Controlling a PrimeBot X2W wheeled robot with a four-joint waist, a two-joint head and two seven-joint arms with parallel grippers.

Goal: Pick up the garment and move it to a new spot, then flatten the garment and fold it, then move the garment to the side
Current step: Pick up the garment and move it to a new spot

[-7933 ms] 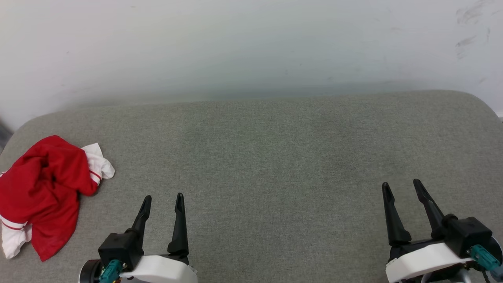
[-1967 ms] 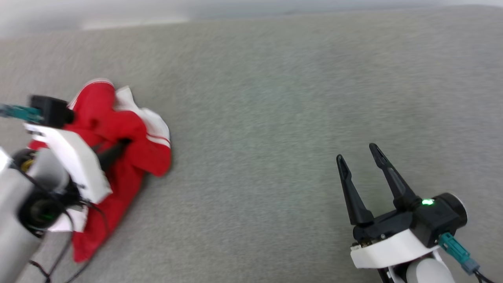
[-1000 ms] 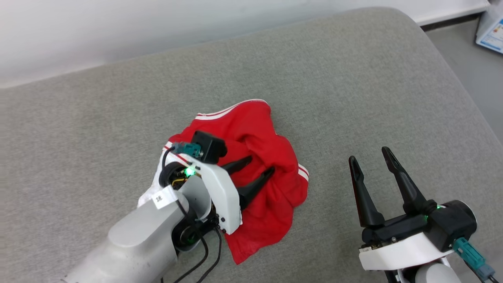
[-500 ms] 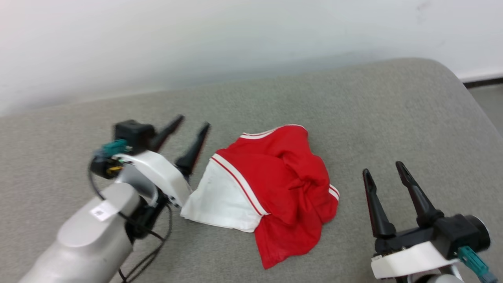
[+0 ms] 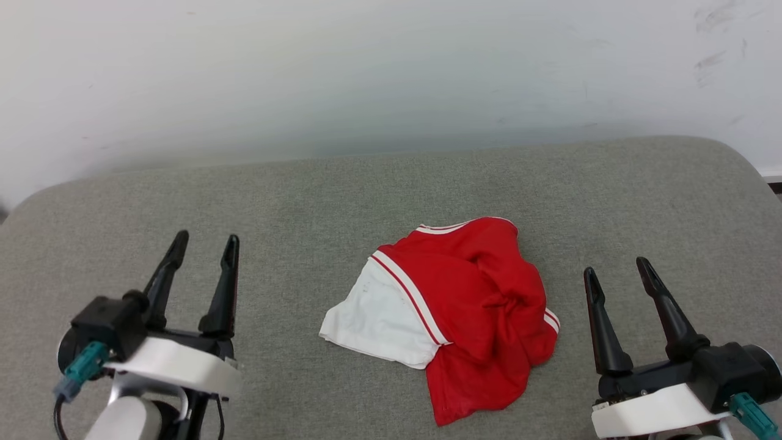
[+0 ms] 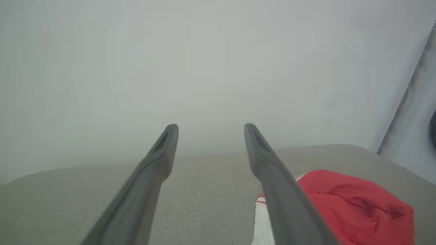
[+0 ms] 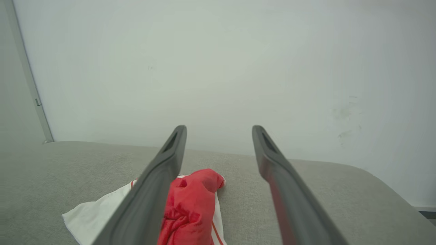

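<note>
— Well, begin at the left gripper, two long dark fingers on a white wrist. How does it stand?
— Low on the robot's left, fingers spread wide with nothing between them, over bare padding. Its own wrist camera looks through that gap at grey fabric and pale wall, with red cloth off beside one finger.

— And the right gripper?
— Mirror picture on the robot's right: same dark fingers, spread wide, empty, tips pointing toward the wall.

— So where is the garment?
— Between the two. The crumpled red jersey T-shirt lies in a heap on the grey woven padded surface, nearer the right gripper than the left and touching neither.

— What shape is it in?
— One white short sleeve fans out fairly flat on the side toward the left gripper, edged by red-and-white stripe trim. The red body is bunched and twisted, and a tail of red cloth trails toward the robot. From the right wrist camera the heap sits ahead, partly behind one finger.

— And beyond?
— The padding's rounded far edge, then a plain white wall with faint scuffs at its upper right.
</note>
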